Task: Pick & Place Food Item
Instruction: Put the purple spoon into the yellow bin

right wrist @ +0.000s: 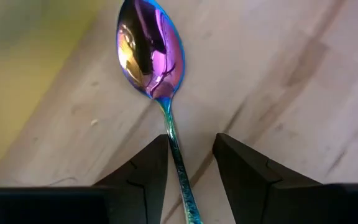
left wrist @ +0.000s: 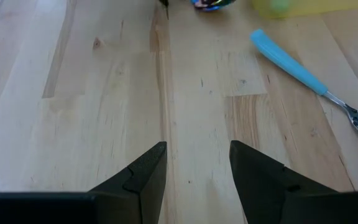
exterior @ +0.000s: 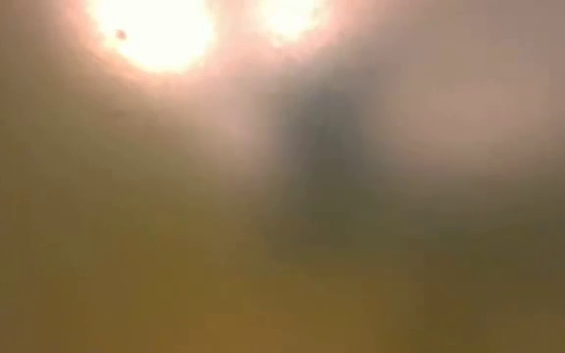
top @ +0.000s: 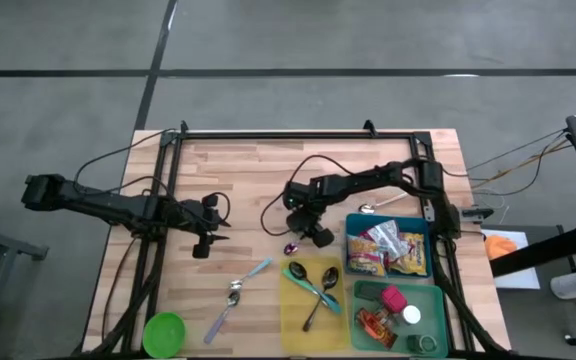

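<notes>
Iridescent spoon beside yellow tray; right gripper straddles its handle, fingers parted. Left gripper, released, hovers over bare desk.

A round green plastic bowl is sitting at the wooden counter edge; a blue-handled metal spoon is lying nearby.

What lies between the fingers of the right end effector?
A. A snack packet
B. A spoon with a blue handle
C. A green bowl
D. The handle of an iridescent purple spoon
D: in the right wrist view, the thin handle of the iridescent purple spoon runs down between the two dark fingers of the right end effector, with the spoon's bowl lying on the wooden table just ahead.
</notes>
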Available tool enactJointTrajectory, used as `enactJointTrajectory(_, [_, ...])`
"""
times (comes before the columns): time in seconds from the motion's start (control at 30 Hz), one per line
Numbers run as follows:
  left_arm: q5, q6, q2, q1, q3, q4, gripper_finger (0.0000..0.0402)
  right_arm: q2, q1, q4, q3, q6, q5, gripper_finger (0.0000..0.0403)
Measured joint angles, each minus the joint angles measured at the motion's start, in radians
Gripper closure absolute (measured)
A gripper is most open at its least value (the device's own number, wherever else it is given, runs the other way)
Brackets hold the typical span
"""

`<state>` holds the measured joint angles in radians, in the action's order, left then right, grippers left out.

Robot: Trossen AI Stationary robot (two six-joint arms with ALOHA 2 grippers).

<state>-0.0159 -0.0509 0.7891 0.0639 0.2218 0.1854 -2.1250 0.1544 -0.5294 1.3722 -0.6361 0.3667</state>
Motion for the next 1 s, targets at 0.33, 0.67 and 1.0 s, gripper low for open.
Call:
enactJointTrajectory(0.33, [0.000,0.000,0.000,0.000,0.000,0.000,0.0228,0.006,0.046,0.043,0.036,0.175,-0.107,0.0267])
enactJointTrajectory(0.67, [0.000,0.000,0.000,0.000,0.000,0.000,0.0228,0.006,0.047,0.039,0.037,0.192,-0.122,0.0267])
enactJointTrajectory(1.0, [0.000,0.000,0.000,0.000,0.000,0.000,0.0228,0.007,0.040,0.040,0.032,0.189,-0.119,0.0314])
